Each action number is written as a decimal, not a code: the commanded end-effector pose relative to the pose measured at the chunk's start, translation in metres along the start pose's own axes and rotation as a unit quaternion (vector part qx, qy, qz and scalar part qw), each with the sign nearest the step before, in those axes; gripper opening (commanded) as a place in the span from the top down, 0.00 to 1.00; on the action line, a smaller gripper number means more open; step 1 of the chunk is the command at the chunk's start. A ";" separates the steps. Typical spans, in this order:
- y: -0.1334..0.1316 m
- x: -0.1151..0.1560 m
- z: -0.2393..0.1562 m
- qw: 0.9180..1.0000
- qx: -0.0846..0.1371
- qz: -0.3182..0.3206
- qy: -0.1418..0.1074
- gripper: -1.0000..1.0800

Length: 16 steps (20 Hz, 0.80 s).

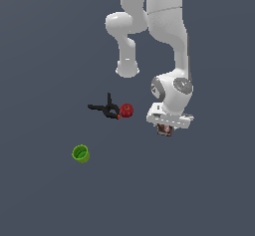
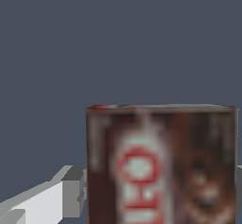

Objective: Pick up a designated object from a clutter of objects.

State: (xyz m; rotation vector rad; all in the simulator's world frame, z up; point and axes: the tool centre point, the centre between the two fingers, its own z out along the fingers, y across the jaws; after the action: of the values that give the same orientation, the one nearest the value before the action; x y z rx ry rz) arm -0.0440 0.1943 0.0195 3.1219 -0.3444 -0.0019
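Wrist view: the brown box (image 2: 160, 166) is seen clamped between the pale fingers (image 2: 52, 202) of the gripper (image 1: 166, 129), its white and red label blurred. Seen from outside, the box (image 1: 165, 129) is tucked under the hand at the exterior view's right. Well apart to the left, a red ball (image 1: 126, 110) is found touching a black clamp (image 1: 106, 108). A green cup (image 1: 80, 154) is set nearer, left again.

Clamp (image 1: 106, 109) touching ball (image 1: 127, 110), ball on the exterior view's right of it. Cup (image 1: 80, 154) well apart, nearer the camera and further left. Box (image 1: 165, 129) under the gripper (image 1: 167, 128), right of the ball, apart from it. Arm base (image 1: 127, 68) behind the clamp and ball.
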 end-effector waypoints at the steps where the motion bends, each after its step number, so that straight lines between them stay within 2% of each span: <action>1: 0.000 0.000 0.004 1.000 0.000 0.000 0.001 0.04; 2: 0.000 0.001 0.004 1.000 0.000 0.000 0.001 0.04; 3: 0.000 0.001 0.004 1.000 0.000 0.000 0.001 1.00; 16: 0.001 0.001 0.001 1.000 0.001 0.000 0.001 1.00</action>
State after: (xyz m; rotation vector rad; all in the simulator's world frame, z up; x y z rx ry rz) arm -0.0436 0.1946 0.0175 3.1234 -0.3427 0.0008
